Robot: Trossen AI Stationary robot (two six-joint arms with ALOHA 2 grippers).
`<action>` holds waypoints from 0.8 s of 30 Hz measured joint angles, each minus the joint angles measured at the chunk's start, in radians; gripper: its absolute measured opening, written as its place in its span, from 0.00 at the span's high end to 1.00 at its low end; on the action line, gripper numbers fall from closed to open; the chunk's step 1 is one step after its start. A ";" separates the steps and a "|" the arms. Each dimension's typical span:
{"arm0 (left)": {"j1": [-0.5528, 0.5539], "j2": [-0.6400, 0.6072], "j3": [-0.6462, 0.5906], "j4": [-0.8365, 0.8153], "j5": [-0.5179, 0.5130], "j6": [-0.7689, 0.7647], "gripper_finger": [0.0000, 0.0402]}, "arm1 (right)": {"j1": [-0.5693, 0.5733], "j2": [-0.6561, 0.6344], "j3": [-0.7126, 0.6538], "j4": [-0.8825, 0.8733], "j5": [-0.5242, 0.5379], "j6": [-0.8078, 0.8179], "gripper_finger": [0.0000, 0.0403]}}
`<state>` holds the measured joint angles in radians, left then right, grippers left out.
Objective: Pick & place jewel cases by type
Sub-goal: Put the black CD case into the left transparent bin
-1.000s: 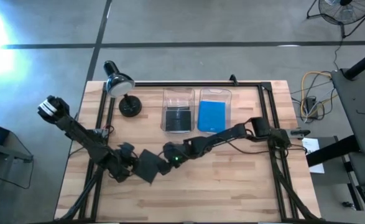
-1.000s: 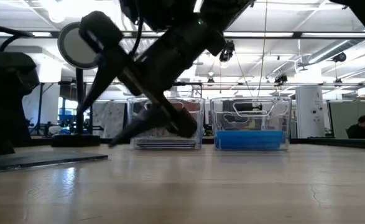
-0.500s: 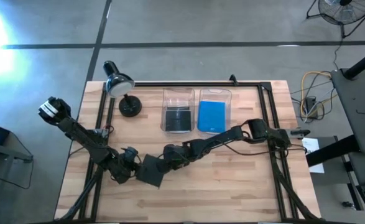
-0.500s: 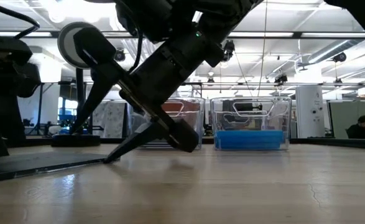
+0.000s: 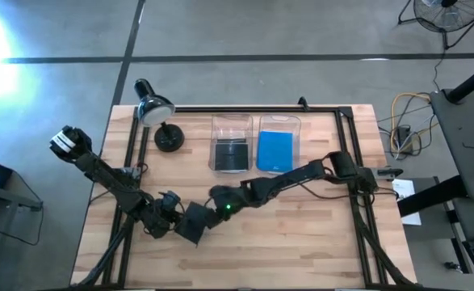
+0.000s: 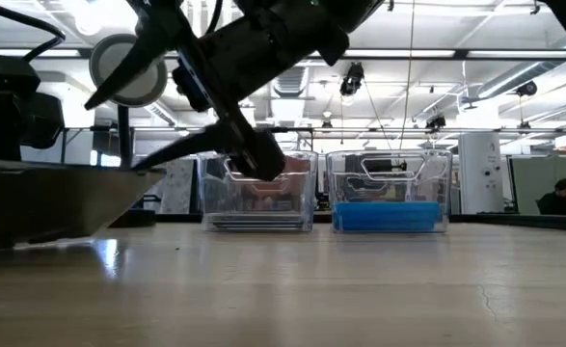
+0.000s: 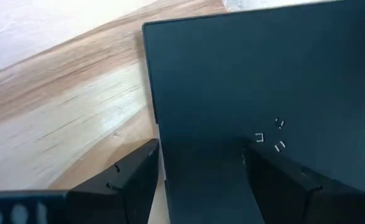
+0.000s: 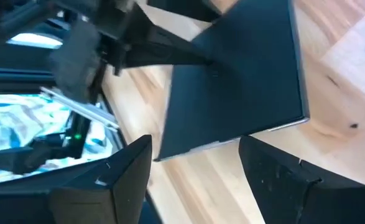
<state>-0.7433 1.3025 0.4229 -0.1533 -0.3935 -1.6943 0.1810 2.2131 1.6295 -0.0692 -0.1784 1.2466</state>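
A dark grey jewel case (image 5: pixel 195 225) sits between the two arms near the table's middle, raised and tilted in the low view (image 6: pixel 51 198). My left gripper (image 5: pixel 176 220) is at its left side and part open over it. My right gripper (image 5: pixel 211 202) hangs open just right of and above the case (image 8: pixel 244 81), one fingertip at its raised edge. Its fingers (image 6: pixel 157 125) spread wide in the low view. Other dark cases lie flat in the left clear bin (image 5: pixel 232 153), and blue cases lie in the right bin (image 5: pixel 275 149). My left gripper (image 7: pixel 201 180) is part open over the dark jewel case at its edge nearest the left arm (image 7: pixel 201 155), not gripping it. The fingers come slanting down from the table's left. The case is tilted and raised; whether its low edge is clear of the wood I cannot tell.
A desk lamp (image 5: pixel 160 121) stands at the far left of the table. A black frame rail (image 5: pixel 253 107) runs along the far edge and down both sides. The two bins (image 6: pixel 326 193) stand side by side at the far middle. Bare wood (image 5: pixel 301 242) lies to the near right.
The dark case lay flat on the table, with a right fingertip down at its edge. The right gripper has since risen with that edge, still open. The right gripper has raised and tipped the case's edge off the wood.
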 joint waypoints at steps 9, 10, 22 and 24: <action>-0.001 0.001 0.009 0.038 0.008 -0.009 0.47 | 0.002 -0.012 0.000 0.037 0.037 0.033 0.42; -0.001 0.001 0.013 0.042 0.010 -0.010 0.47 | 0.002 -0.013 0.000 0.053 0.040 0.033 0.42; -0.017 0.004 0.025 0.110 0.023 -0.033 0.47 | -0.009 -0.028 0.003 0.277 0.051 -0.049 0.42; -0.024 0.004 0.026 0.109 0.020 -0.033 0.47 | -0.008 -0.028 0.003 0.275 0.047 -0.041 0.42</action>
<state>-0.7672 1.3064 0.4484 -0.0448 -0.3732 -1.7271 0.1734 2.1853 1.6321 0.2061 -0.1318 1.2051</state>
